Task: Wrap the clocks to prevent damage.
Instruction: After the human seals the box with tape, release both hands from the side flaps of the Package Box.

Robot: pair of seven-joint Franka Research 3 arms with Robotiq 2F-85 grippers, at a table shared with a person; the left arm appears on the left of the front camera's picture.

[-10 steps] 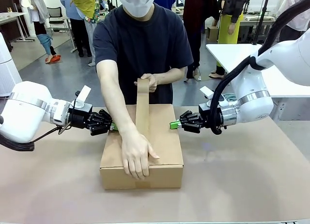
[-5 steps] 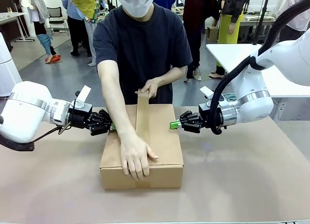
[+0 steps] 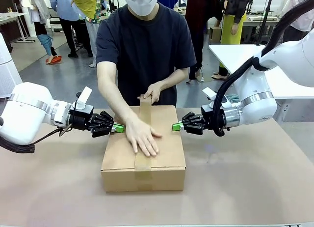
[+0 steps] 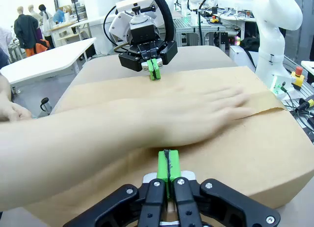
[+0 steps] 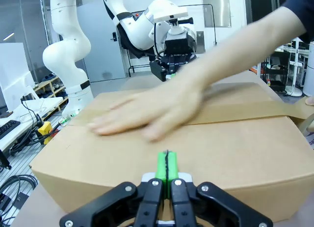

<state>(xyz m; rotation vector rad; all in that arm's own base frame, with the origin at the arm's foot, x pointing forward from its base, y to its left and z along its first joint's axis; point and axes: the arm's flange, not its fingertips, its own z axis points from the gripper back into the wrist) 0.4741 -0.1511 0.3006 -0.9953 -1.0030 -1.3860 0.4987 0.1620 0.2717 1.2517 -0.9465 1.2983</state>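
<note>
Brown surface (image 3: 255, 187): I see cardboard box (image 3: 167, 153) centred, person's hand (image 3: 142, 138) flat on tape strip (image 3: 143, 160). Left claw (image 3: 117, 128), right claw (image 3: 174, 126) both pinched together, on box top near opposite edges.

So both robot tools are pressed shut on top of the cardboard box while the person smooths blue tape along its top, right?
Not quite: the tape is brown paper, not blue, as the front view shows. The rest holds: the left tool and right tool are shut on top of the cardboard box near opposite edges while the person's hand smooths the strip along its top.
</note>
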